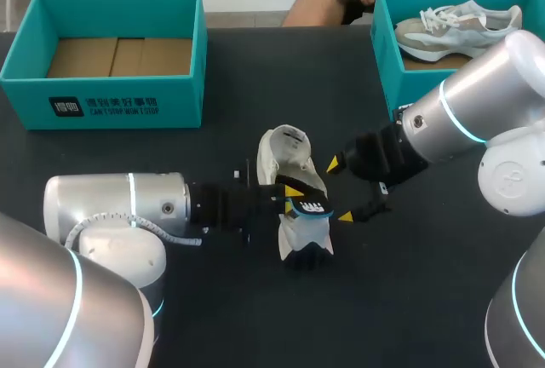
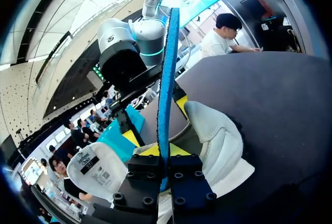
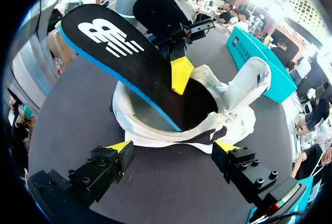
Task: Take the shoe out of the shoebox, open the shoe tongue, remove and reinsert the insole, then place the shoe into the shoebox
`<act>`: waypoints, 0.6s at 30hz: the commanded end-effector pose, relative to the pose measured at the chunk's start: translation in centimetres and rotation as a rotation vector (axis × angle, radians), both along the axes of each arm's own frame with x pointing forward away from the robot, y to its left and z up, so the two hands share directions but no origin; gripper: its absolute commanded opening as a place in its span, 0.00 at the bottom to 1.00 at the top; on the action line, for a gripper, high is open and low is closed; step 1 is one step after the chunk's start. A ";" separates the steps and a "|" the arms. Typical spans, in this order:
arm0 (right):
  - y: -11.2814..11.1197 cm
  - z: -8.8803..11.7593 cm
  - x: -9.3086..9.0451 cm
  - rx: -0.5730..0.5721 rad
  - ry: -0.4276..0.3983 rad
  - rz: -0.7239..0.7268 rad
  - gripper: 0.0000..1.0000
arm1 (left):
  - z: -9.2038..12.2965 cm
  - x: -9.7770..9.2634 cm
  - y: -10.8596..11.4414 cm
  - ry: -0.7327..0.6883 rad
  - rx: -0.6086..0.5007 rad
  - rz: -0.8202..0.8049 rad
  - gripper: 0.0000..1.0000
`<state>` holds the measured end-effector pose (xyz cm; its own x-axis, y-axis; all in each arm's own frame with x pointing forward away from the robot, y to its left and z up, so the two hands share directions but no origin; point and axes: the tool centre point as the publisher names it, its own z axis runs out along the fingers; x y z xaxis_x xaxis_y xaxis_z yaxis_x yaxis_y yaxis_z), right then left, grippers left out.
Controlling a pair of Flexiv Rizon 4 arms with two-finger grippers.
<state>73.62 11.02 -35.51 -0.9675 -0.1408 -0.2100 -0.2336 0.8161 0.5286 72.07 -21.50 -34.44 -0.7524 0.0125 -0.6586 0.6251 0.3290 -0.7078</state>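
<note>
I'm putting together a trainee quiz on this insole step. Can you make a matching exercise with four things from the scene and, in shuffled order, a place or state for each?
Things:
1. insole
2. right end effector
3. left shoebox
4. right shoebox

Places or states:
A. holds a white sneaker
B. open, facing the shoe on the table
C. no shoe inside, cardboard floor showing
D. gripped by the left end effector, above the shoe

Pairs: 1-D, 2-B, 3-C, 4-A
</note>
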 end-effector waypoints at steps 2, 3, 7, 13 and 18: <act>0.1 -0.1 -0.1 -0.002 -0.003 -0.002 1.00 | -0.3 0.8 -0.5 -0.005 0.027 0.005 0.00; 0.1 -0.1 -0.1 -0.002 -0.003 -0.002 1.00 | -0.1 0.8 -0.5 -0.004 0.026 0.005 0.00; 0.1 -0.1 -0.1 -0.002 -0.003 -0.002 1.00 | 1.0 0.2 -0.6 -0.005 -0.003 -0.005 0.26; 0.1 -0.1 -0.1 -0.002 -0.003 -0.002 1.00 | 1.7 -0.5 -0.6 -0.007 -0.009 -0.004 0.28; 0.1 -0.1 -0.1 -0.002 -0.003 -0.002 1.00 | 2.3 -1.4 -0.6 -0.001 -0.023 -0.015 0.25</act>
